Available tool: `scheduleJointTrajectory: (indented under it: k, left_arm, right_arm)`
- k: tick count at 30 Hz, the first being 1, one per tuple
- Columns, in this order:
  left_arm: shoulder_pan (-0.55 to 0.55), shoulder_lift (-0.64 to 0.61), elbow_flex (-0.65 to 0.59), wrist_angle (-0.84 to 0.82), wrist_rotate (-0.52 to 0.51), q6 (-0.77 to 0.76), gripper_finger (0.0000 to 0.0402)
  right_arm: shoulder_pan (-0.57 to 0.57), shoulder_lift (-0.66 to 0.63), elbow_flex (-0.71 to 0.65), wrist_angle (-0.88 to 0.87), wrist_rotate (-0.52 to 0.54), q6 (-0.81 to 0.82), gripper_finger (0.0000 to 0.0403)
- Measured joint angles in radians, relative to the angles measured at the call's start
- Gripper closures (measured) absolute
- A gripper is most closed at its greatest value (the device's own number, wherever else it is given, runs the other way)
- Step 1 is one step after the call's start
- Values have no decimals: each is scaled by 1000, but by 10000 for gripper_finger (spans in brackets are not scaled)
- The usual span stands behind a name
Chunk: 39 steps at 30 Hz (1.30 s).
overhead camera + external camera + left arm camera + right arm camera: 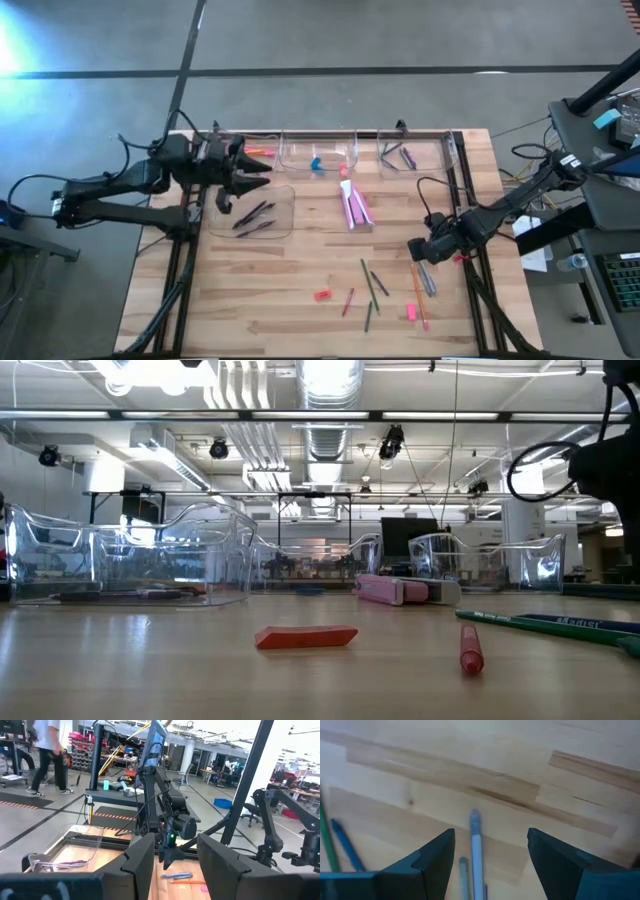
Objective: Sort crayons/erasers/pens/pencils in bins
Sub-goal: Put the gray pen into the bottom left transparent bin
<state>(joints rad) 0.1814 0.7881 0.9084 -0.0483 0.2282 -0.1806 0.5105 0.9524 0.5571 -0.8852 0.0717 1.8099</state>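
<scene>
We see the right gripper (424,252) low over the table (300,280) with its fingers spread, a pale blue pen (477,851) lying between them, untouched. The left gripper (248,172) hovers half open above the bin (283,205) of dark pens. A pink eraser (411,312) lies just beyond the right fingers.

Four clear bins (251,212), two arms, and four pink erasers (321,295) on the table.
</scene>
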Motion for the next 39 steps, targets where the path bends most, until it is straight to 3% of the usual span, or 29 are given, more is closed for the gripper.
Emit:
scheduleJointTrajectory:
  k: [8,17,25,39]
  left_arm:
    - [0,46,0,46,0,-24,268]
    - [0,46,2,49,0,-24,268]
    - [0,61,2,62,0,-24,268]
    - [-1,62,2,71,0,-25,268]
  right_arm:
    - [15,0,-55,136,11,-6,165]
    - [62,87,13,122,78,-26,192]
    - [82,209,13,142,75,92,200]
    - [83,268,-12,164,68,199,201]
